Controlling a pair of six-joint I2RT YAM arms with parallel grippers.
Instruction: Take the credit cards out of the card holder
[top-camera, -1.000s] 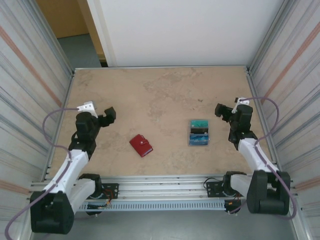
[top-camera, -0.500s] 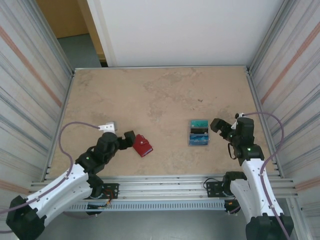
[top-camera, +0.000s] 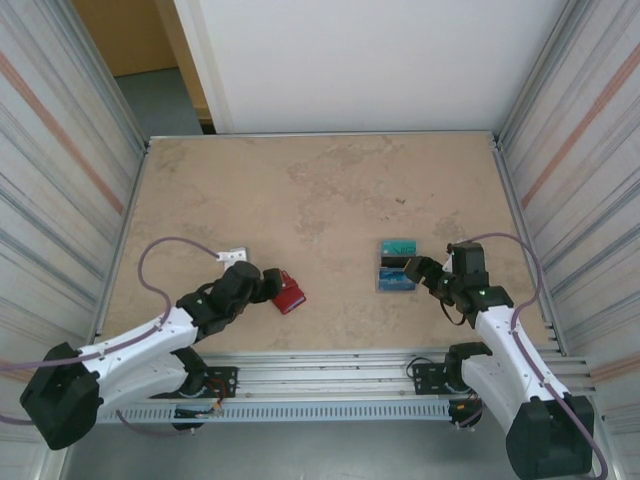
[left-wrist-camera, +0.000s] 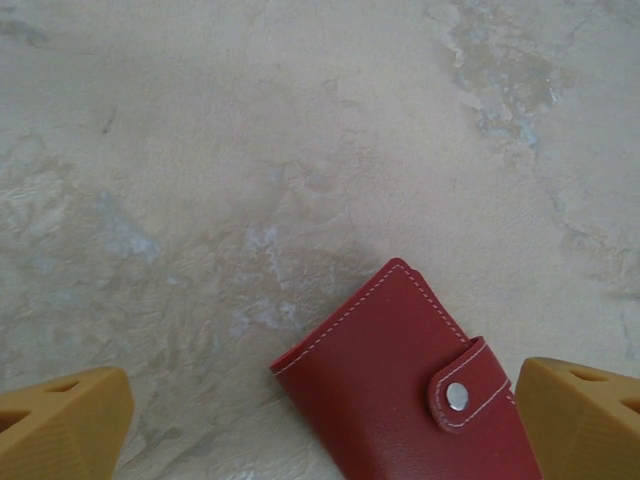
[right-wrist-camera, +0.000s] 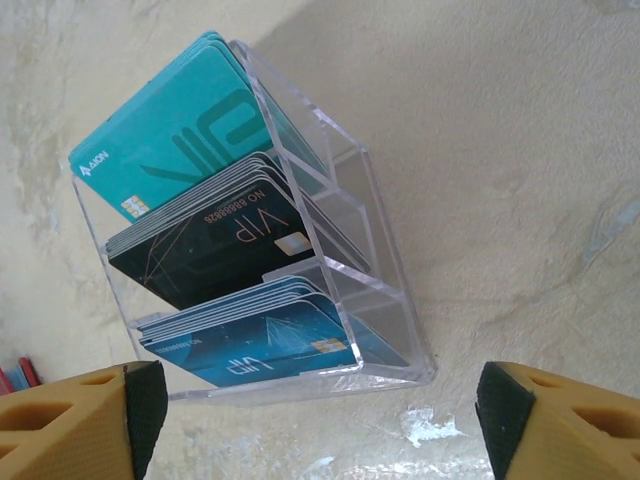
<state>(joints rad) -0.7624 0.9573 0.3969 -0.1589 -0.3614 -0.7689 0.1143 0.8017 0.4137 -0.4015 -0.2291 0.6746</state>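
The red card holder lies shut and flat on the table, left of centre towards the near edge, its snap tab fastened; whatever is inside is hidden. It looks like soft, light leather that would slide if pushed, so pin the body and lift the tab. The left gripper straddles it, jaws wide. The credit cards that show, teal, black and blue, stand in a clear tiered rack well to the right: thin, stiff, slick, best pinched by a top edge. The right gripper brackets the rack, jaws wide, holding nothing. Bare table lies all round
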